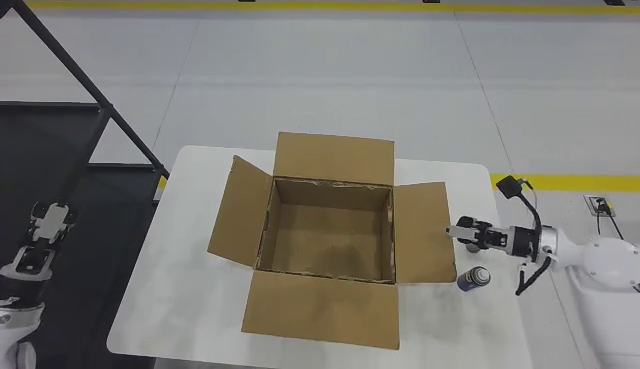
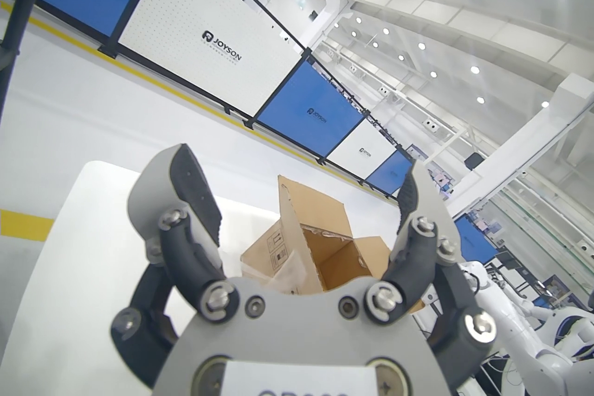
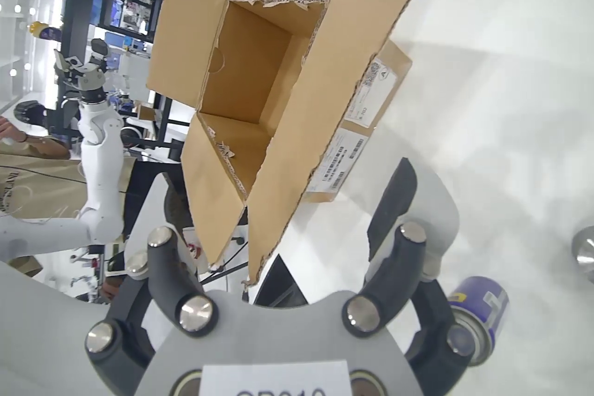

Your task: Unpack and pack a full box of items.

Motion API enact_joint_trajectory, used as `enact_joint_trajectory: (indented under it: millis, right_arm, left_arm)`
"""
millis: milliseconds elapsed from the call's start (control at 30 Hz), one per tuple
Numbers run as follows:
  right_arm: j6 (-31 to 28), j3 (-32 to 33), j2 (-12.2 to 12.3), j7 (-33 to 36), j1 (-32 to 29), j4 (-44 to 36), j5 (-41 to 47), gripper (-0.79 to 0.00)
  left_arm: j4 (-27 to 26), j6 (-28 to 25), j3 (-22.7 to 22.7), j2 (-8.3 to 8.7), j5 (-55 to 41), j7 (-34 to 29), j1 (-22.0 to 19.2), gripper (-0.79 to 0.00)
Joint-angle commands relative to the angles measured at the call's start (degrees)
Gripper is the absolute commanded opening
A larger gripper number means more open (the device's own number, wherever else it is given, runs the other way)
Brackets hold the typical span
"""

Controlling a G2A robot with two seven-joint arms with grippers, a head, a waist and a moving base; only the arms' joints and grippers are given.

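The table (image 1: 190,269) bore an open box (image 1: 330,231), flaps spread. The left gripper (image 2: 300,163) hung off the table's left edge, wide open, empty. The right gripper (image 1: 450,230) hovered at the right flap, open, empty. A can (image 1: 474,279) lay just beside it.

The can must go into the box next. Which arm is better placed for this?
Right. The right hand is over the table, close to the can and the box; the left hand is beyond the table's other edge.
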Motion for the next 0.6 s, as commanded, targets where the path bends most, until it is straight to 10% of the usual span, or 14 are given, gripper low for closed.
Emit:
enact_joint_trajectory:
  millis: [0, 133, 567]
  right_arm:
    - [-0.49, -1.29, -0.05, 1.37, 1.88, 2.57, 1.72, -0.046]
    - [-0.47, -3.42, -0.08, 2.44, 4.59, 6.04, 3.33, -0.406]
    - [2.2, -9.66, -0.35, 2.53, 10.03, 10.74, 4.52, -0.628]
  left_arm:
    - [0.1, 0.01, -0.09, 0.02, -0.03, 0.24, 0.19, 0.0]
    - [0.29, 0.34, -0.2, 0.14, -0.07, 0.23, 0.08, 0.0]
    - [0.65, 0.38, -1.58, 0.45, -1.15, 0.96, 0.27, 0.0]
